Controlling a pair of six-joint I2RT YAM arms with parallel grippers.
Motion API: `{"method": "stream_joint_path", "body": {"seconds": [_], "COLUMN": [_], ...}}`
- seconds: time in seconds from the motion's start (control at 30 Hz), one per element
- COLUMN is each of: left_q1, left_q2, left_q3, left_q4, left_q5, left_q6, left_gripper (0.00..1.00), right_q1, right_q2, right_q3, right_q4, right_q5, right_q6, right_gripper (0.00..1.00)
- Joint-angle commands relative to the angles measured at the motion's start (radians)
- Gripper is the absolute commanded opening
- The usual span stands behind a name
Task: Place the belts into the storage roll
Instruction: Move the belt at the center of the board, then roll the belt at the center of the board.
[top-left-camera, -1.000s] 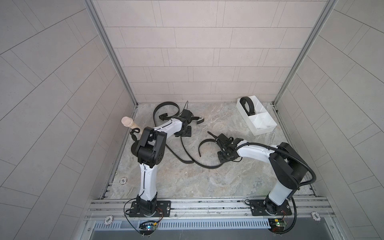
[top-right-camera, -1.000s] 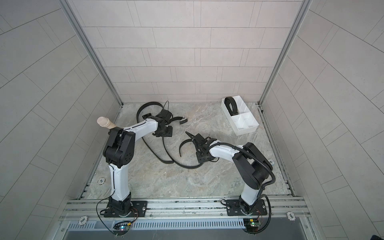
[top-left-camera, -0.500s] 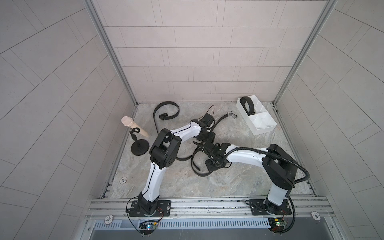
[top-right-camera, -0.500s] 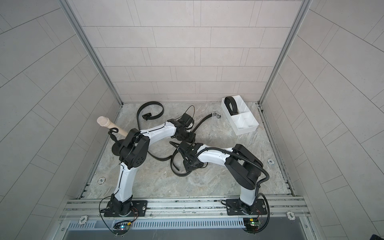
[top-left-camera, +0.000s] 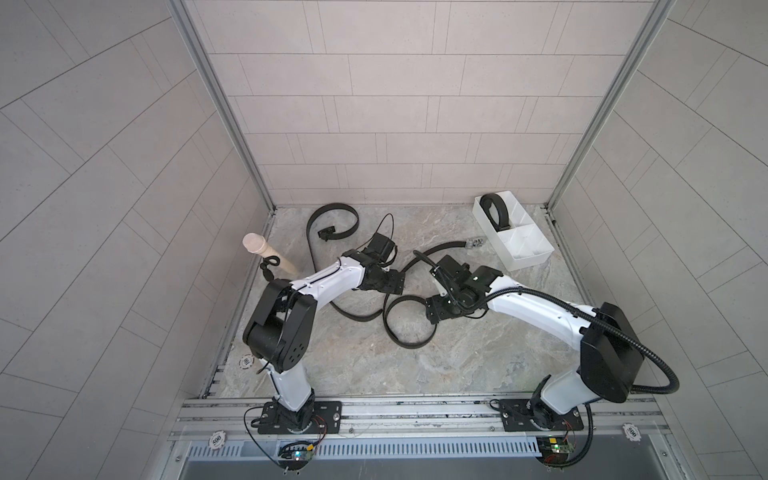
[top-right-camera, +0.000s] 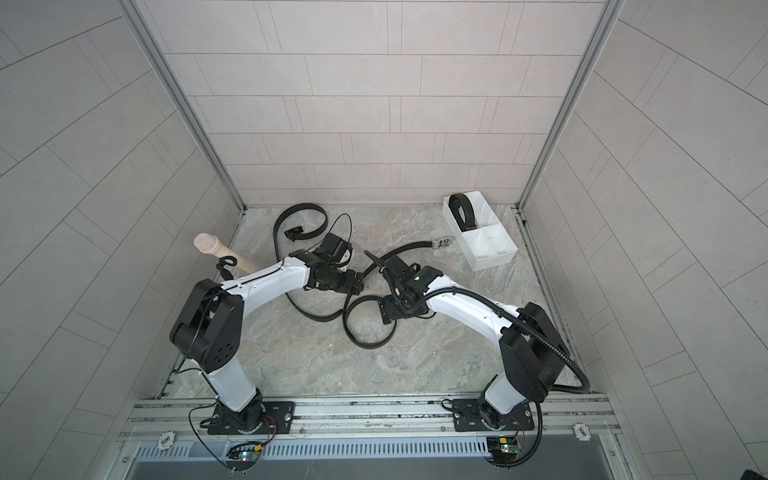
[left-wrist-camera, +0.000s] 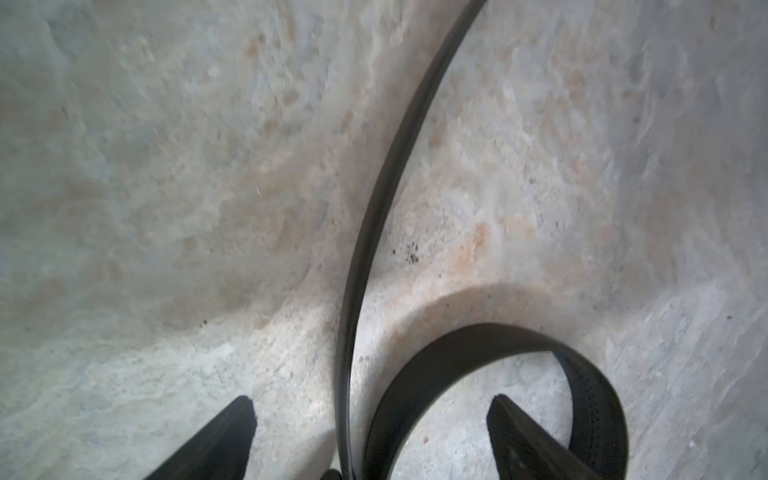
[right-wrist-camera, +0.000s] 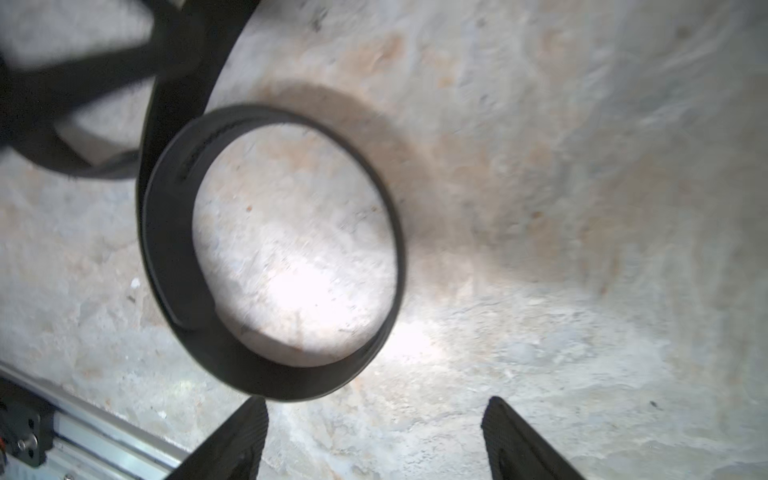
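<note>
At the far left a beige wooden peg on a black stand (top-left-camera: 266, 253) is seen close to the side wall. Just beyond it a loose black strap belt with a dark buckle (top-left-camera: 333, 206) is laid in an open curve against the back wall. The left gripper (left-wrist-camera: 372, 411) is held low over the marbled grey tabletop (top-left-camera: 374, 365) with its jaws spread. A strap of the long black belt with a silvery buckle (top-left-camera: 409, 344) runs between them unpinched. This belt is sprawled across the middle, curled into one wide loop, and the right gripper (right-wrist-camera: 374, 409) is poised just beside that loop, jaws likewise spread and nothing pinched. At the right a coiled black belt (top-left-camera: 501, 216) is stood on edge in the far compartment of the white plastic divided tray (top-left-camera: 530, 262), whose nearer compartments appear empty. The step in hand is judged to be the rolling of the middle belt. A fresh pinch on the strap and a much tighter winding are called for before it fits a compartment. Open tabletop is left towards the front, whereas little room is given between the two grippers, and the tray is set close to the right rail.
</note>
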Motion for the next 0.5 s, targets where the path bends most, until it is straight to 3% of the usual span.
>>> {"method": "stream_joint_path", "body": {"seconds": [0.0, 0.23, 0.47], "left_q1": [-0.045, -0.105, -0.131], "left_q2": [-0.048, -0.073, -0.005], "left_q3": [-0.078, -0.166, -0.09], "left_q4": [-0.001, 0.036, 0.034], "left_q5": [-0.024, -0.138, -0.216], "left_q6": [0.018, -0.007, 0.054], "left_gripper": [0.92, 0.93, 0.91], "right_q1": [-0.069, -0.114, -0.101], "right_q2": [0.035, 0.254, 0.541], "right_q3": [0.044, 0.283, 0.552], "right_q4": [-0.002, 0.091, 0.104], "right_q5": [0.008, -0.009, -0.025], "right_q6": [0.019, 0.052, 0.096], "right_gripper": [0.86, 0.89, 0.9]}}
